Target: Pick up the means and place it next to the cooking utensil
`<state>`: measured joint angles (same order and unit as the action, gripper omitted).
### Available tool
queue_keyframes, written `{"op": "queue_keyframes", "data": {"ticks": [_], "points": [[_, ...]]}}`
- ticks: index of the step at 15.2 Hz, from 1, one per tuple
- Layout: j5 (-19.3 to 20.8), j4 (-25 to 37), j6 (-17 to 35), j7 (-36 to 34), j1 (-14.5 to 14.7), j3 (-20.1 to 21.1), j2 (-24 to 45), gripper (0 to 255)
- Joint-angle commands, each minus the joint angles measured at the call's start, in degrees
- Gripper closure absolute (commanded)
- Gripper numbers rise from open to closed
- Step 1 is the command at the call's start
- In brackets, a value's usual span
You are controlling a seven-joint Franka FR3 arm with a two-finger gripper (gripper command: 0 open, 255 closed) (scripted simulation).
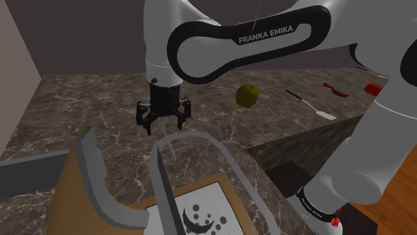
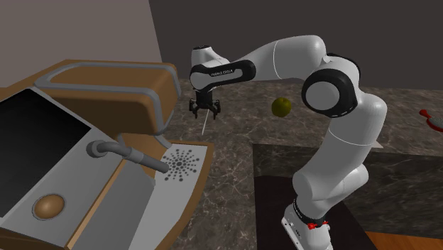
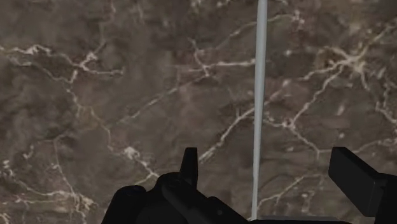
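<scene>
A thin pale grey rod (image 3: 257, 95) runs straight across the dark marble counter (image 3: 95, 95). It passes between the two black fingers of my gripper (image 3: 270, 162) without touching either one. The fingers stand wide apart, so the gripper is open and holds nothing. From the second exterior view the rod (image 2: 204, 126) shows as a fine pale line just below the gripper (image 2: 204, 112). I cannot tell whether the rod rests on the stone. The gripper (image 1: 164, 127) points straight down. A spatula (image 1: 311, 105) with a black handle and white blade lies far off toward the shoulder view's right.
A brown and grey machine (image 2: 106, 142) with a spout stands beside the gripper, and its grey frame (image 1: 100, 180) is in the shoulder view's foreground. A green round fruit (image 1: 247, 95) sits between gripper and spatula. Red items (image 1: 337, 90) lie past the spatula.
</scene>
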<state>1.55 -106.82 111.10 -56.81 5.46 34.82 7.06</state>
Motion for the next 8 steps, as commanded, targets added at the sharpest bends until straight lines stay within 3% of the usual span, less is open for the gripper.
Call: {"op": "queue_keyframes", "data": {"ticks": [1,2,8], "points": [[0.0,0.0,0.0,0.0,0.0,0.0,0.0,0],[0.0,0.0,0.0,0.0,0.0,0.0,0.0,255],[0.0,0.0,0.0,0.0,0.0,0.0,0.0,255]]}}
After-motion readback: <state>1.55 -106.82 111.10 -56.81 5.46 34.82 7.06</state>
